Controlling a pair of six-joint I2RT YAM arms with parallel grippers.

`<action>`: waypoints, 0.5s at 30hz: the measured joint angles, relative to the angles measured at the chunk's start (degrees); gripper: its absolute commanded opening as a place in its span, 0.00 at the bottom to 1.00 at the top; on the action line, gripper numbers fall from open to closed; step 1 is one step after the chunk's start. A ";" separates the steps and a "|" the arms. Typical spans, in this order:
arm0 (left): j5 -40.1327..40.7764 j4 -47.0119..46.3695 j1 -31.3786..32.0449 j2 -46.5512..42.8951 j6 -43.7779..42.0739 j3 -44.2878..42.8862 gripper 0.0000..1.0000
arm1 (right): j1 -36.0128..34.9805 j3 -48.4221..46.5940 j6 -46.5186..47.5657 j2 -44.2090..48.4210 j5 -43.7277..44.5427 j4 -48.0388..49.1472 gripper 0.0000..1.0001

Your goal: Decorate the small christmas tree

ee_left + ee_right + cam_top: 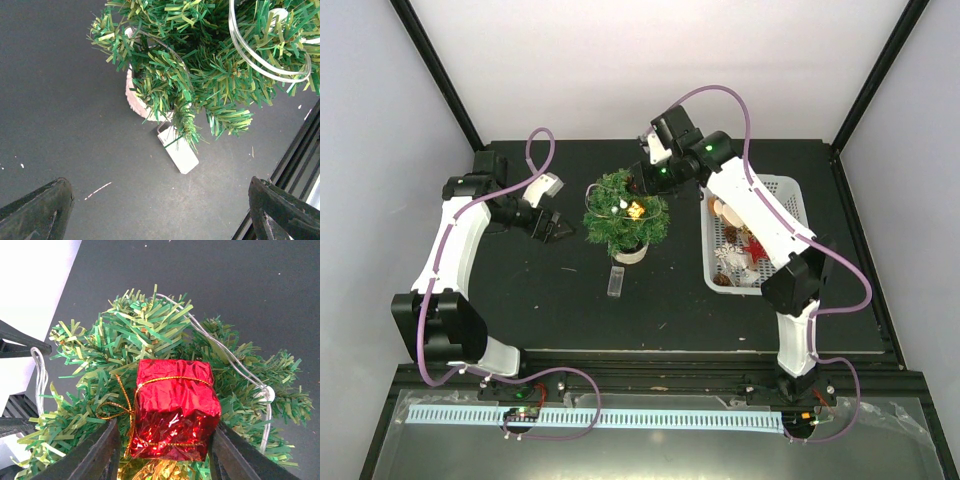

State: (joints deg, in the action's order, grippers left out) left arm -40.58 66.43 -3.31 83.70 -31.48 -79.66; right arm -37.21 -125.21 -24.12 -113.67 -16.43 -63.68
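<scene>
Release wants care: the jaws of the right gripper (162, 440) stand apart on either side of the red foil gift box (175, 405), which rests on the small christmas tree (620, 222) at the middle of the table (520, 310), so lift straight up, clear of needles and light wire (225, 357), while the left gripper (555, 228) hangs wide open beside the tree.

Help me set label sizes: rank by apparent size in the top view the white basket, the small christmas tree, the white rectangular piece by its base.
1. white basket, largest.
2. small christmas tree, close behind; standing nearer the camera, so that gap is unsure.
3. white rectangular piece, clearly smallest.
</scene>
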 measured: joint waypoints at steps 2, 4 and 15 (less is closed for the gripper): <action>0.00 0.00 0.00 -0.02 0.00 0.15 0.96 | -0.02 0.00 0.00 0.17 0.28 -0.04 0.46; 0.00 0.02 0.00 -0.02 0.00 0.33 0.96 | -0.04 0.00 0.00 0.39 0.79 -0.07 0.41; 0.02 0.00 0.00 -0.04 0.00 0.33 0.96 | -0.04 0.00 0.35 0.90 2.19 -0.20 0.25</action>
State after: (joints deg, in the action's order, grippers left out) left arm -40.56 66.43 -3.31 83.66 -31.48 -79.33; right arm -37.26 -125.21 -23.77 -112.77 -14.24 -63.88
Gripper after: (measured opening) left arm 0.957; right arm 0.276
